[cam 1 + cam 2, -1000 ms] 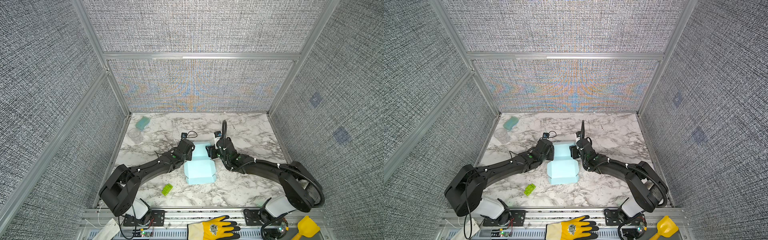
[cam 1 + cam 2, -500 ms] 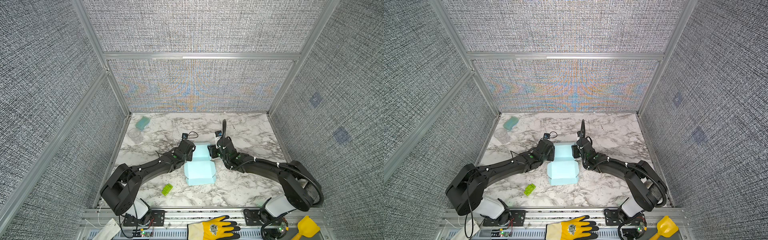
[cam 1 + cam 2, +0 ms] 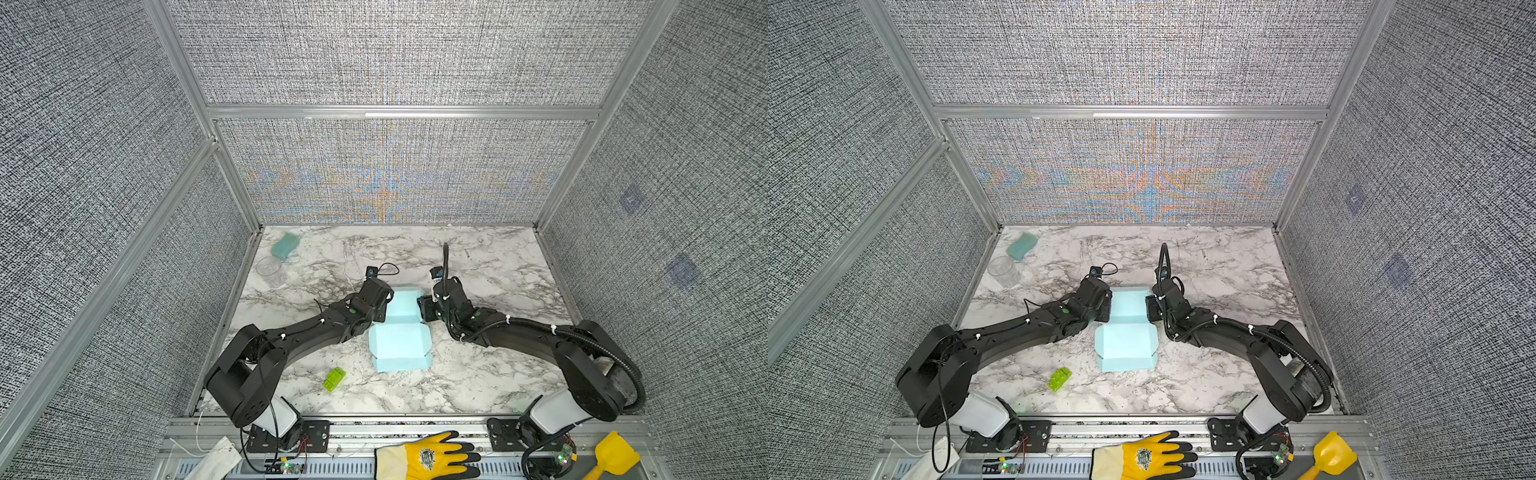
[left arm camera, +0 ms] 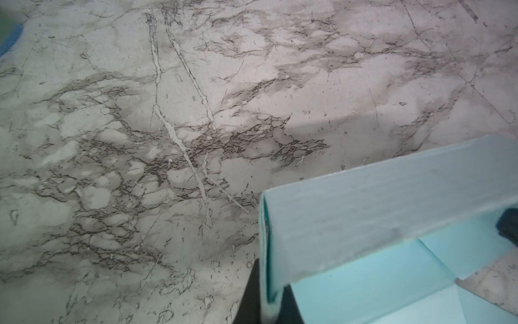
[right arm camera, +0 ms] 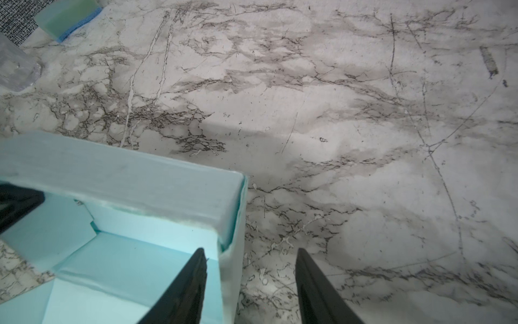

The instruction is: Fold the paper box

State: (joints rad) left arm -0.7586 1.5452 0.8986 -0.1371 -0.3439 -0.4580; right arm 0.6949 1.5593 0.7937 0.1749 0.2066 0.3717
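The paper box (image 3: 399,347) (image 3: 1126,345) is pale light-blue card in the middle of the marble table, its far half raised into walls and its near panel lying flat. My left gripper (image 3: 384,306) (image 4: 268,298) is shut on the box's left wall (image 4: 364,213), with a dark finger on each side of the wall's edge. My right gripper (image 3: 424,309) (image 5: 251,270) is open and straddles the right wall (image 5: 229,269). One of its fingers (image 5: 190,283) is inside the box and the other is outside over the marble, neither pressing the card.
A lime-green brick (image 3: 334,379) lies left of the box near the front. A teal sponge (image 3: 285,245) and a clear cup (image 3: 270,268) sit at the back left. A yellow glove (image 3: 424,459) and scoop (image 3: 611,455) lie beyond the front rail. Fabric walls enclose three sides.
My right gripper's jaws have narrowed around the box's right wall. Both arms and the box have barely moved.
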